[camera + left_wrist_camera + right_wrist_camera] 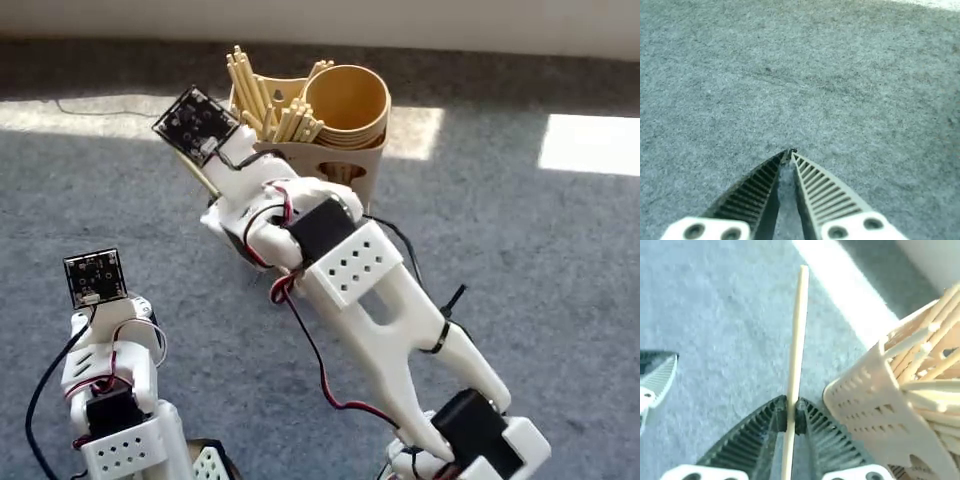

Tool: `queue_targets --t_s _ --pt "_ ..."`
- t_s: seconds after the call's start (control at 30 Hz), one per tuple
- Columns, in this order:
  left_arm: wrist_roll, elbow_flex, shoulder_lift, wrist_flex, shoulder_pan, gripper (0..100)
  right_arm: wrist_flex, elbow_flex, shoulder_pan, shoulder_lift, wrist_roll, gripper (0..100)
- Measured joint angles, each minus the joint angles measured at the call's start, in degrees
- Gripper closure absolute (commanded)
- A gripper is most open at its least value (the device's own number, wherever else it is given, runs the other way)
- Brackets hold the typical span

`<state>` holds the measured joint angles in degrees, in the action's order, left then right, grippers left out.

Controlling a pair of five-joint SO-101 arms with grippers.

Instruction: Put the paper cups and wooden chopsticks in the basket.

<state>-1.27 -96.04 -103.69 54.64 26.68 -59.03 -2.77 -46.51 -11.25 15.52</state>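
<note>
A room indoors, but which kind is hard to tell. A soft grey worktop [560, 300] like carpet, bright sun patches [590, 145] at upper right, a pale wall [400, 20] along the top.

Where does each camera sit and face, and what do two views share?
High view: overhead, down onto both arms and the basket.
Left wrist view: on that wrist, facing the table past the shut left gripper.
Right wrist view: on that wrist, facing along the chopstick in the right gripper.
Shared: the basket, high and right wrist views.
</note>
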Motion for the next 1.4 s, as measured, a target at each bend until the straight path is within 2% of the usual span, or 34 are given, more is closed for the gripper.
queue_targets --t_s 0.2,0.4,0.57,0.77,1.13,1.33,1.4 --pt "0.0 0.0 0.0 0.0 0.0 99 11.87 0.0 0.0 -4.66 -1.49 99.4" --pt "0.0 0.0 0.0 0.0 0.0 99 29.19 0.09 0.7 -5.19 -1.49 99.4" --pt "0.0 0.0 0.0 0.0 0.0 99 47.03 2.46 4.04 -5.27 -1.49 99.4" --pt "0.0 0.0 0.0 0.0 0.0 99 62.86 7.47 8.79 -2.2 -1.49 99.4" --pt "0.0 0.0 0.0 0.0 0.0 99 66.29 17.67 12.04 0.88 -1.49 99.0" --pt "0.0 0.0 0.0 0.0 0.0 99 66.29 22.77 12.04 0.97 -1.49 85.2" --pt "0.0 0.0 0.0 0.0 0.0 99 66.29 23.91 12.04 0.97 -1.49 84.8"
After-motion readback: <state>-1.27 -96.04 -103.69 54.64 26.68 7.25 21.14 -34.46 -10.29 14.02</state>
